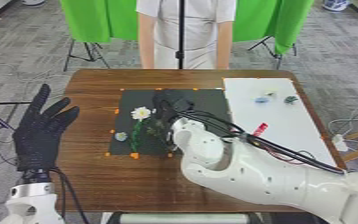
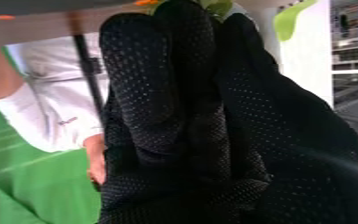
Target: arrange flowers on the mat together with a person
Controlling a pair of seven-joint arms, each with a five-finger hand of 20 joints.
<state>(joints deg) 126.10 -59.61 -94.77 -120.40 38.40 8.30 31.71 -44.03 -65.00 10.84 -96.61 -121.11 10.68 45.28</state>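
My left hand (image 1: 42, 132) is open beside the table's left edge, its fingers pointing away from me. In the head view my right hand (image 1: 172, 104) is low over the upper middle of the dark mat (image 1: 131, 98). A white flower (image 1: 141, 113) with a long green stem lies on the mat left of it, and a small pale blue flower (image 1: 120, 136) is near the mat's lower left. In the right wrist view that right hand (image 2: 180, 105) has straight fingers close together; green plant parts (image 2: 219, 8) show at their tips, partly hidden.
A white board (image 1: 246, 112) at the right bears a blue flower (image 1: 262, 100), a pale one (image 1: 270, 93), a dark green piece (image 1: 291, 99) and a red item (image 1: 261, 129). My right forearm crosses the table's lower right. A person stands at the far edge.
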